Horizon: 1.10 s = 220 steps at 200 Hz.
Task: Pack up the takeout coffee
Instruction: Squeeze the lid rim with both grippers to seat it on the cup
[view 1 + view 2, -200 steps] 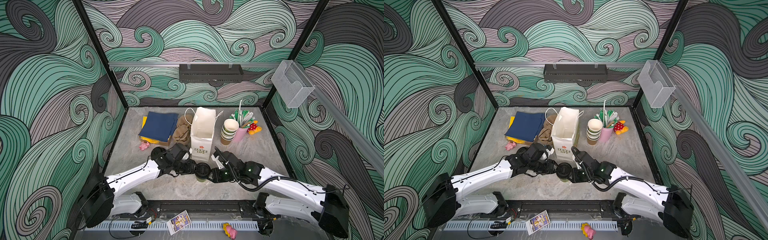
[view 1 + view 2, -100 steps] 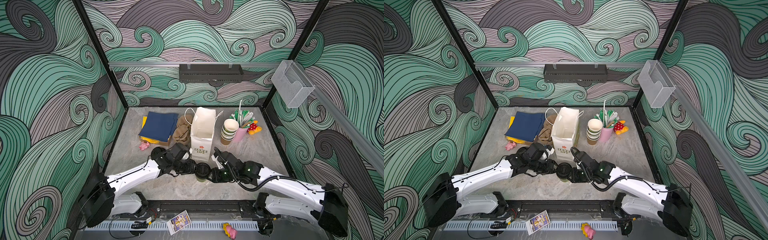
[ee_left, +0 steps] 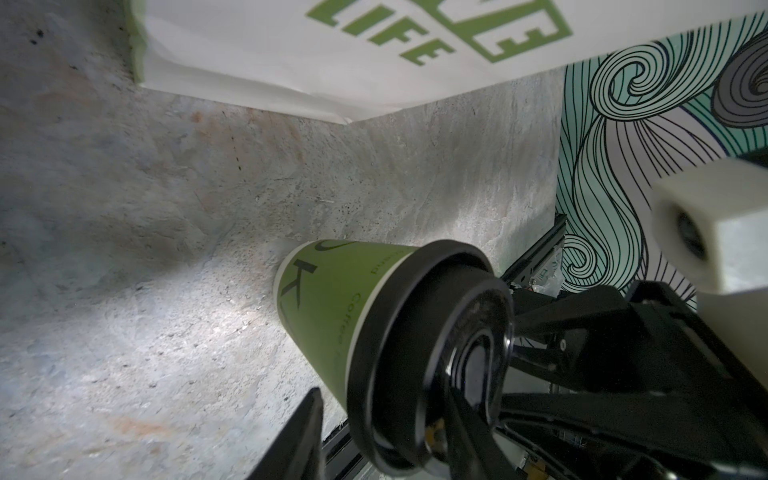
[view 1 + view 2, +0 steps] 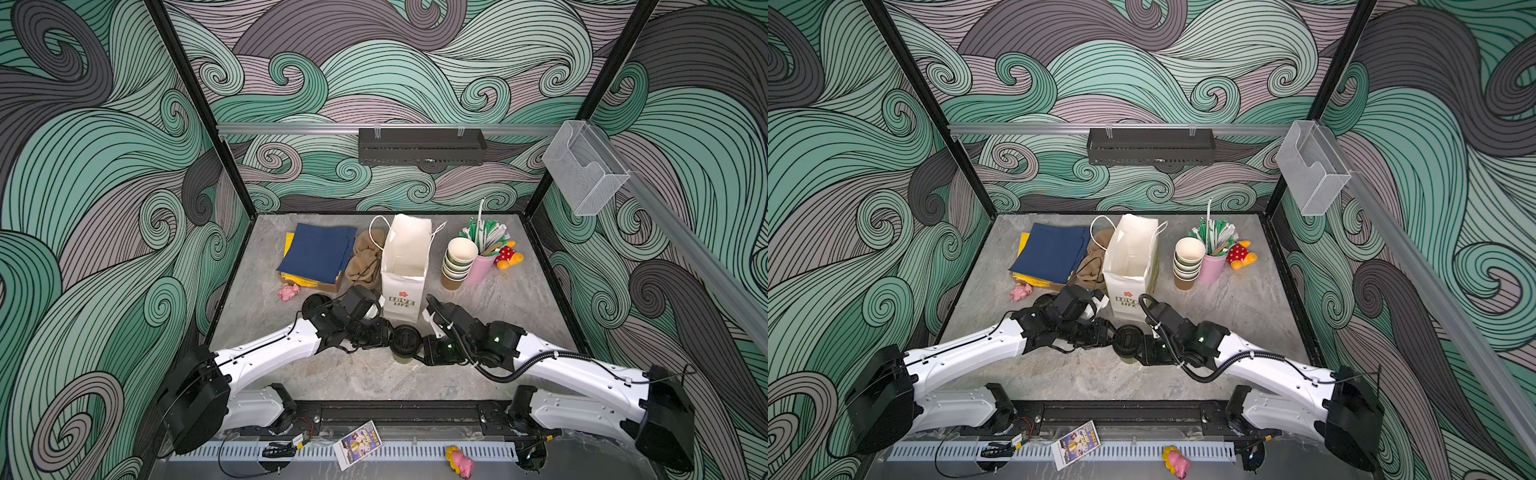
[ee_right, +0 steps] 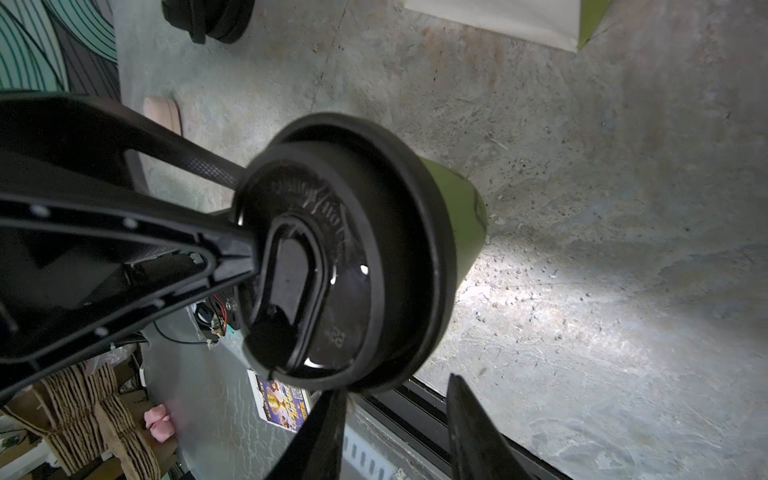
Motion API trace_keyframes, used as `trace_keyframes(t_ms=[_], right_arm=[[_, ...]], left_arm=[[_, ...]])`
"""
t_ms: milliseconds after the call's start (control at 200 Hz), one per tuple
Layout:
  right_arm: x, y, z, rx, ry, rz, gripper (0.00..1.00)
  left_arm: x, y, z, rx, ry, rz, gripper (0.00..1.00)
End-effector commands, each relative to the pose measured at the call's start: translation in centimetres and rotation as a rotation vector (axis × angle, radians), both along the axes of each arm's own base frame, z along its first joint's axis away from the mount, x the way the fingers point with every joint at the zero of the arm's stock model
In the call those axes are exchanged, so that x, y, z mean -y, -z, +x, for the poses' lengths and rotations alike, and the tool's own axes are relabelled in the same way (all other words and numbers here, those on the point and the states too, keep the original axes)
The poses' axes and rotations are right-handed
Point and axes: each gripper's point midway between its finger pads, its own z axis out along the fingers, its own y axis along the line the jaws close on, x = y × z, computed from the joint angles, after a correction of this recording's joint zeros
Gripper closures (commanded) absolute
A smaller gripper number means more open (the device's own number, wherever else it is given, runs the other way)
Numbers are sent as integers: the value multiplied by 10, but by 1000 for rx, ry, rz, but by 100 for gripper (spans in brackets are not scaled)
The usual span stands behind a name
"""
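Both top views: coffee cup [image 4: 401,358] upright on the table [image 4: 498,316] centre-front, black sip lid [image 4: 405,338] up, long axis vertical. Left claw [image 4: 387,336] at its 9 o'clock, right claw [image 4: 424,347] at 3, both at the lid. White paper bag [image 4: 405,266] near at 12; cup stack [image 4: 455,266] and pink straw cup [image 4: 482,266] at 1. Bare table at 6 up to the front rail [image 4: 399,413].
Left wrist: clear gap between cup and bag; left claw's grip, can't tell.
Right wrist: right claw's fingers [image 5: 469,432] apart astride the lid rim; held or not, can't tell.
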Motion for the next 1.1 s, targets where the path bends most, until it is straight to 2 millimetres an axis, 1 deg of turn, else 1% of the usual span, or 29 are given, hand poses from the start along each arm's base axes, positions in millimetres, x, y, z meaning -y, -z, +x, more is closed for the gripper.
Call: trace_keyframes(t_ms=[0, 65, 120, 165, 250, 355, 480, 550, 745, 815, 886, 921, 996, 1096], right_arm=[[-1, -16, 8, 76, 40, 88, 62], [13, -11, 11, 88, 83, 34, 64], [20, -5, 12, 80, 108, 6, 66], [21, -4, 14, 72, 120, 15, 67], [16, -7, 16, 70, 127, 49, 68], [14, -5, 19, 64, 130, 37, 69], [18, 6, 20, 40, 140, -1, 72], [18, 9, 20, 33, 143, -3, 72], [30, 20, 16, 6, 150, -83, 74], [26, 15, 16, 12, 136, -61, 73], [20, 2, 18, 44, 120, -4, 69], [19, -3, 18, 58, 118, 11, 67], [22, -11, 19, 89, 117, 25, 63], [27, -11, 18, 91, 117, 17, 62]], left_arm=[[-15, 23, -8, -50, 1, 107, 54], [-15, 23, -8, -50, 1, 106, 54], [-15, 24, -8, -50, 1, 106, 54], [-14, 24, -8, -50, 1, 106, 54], [-14, 23, -8, -50, 1, 106, 54], [-15, 23, -7, -49, -1, 107, 54], [-15, 23, -8, -51, 2, 108, 54], [-15, 23, -8, -50, 1, 108, 54], [-15, 24, -8, -51, 2, 111, 54], [-14, 22, -7, -48, 2, 108, 53], [-13, 19, -6, -43, -1, 96, 50], [-10, 14, -5, -38, 0, 77, 49], [-5, 2, -2, -14, 0, 45, 47], [-2, -10, 2, 14, 10, 30, 46]])
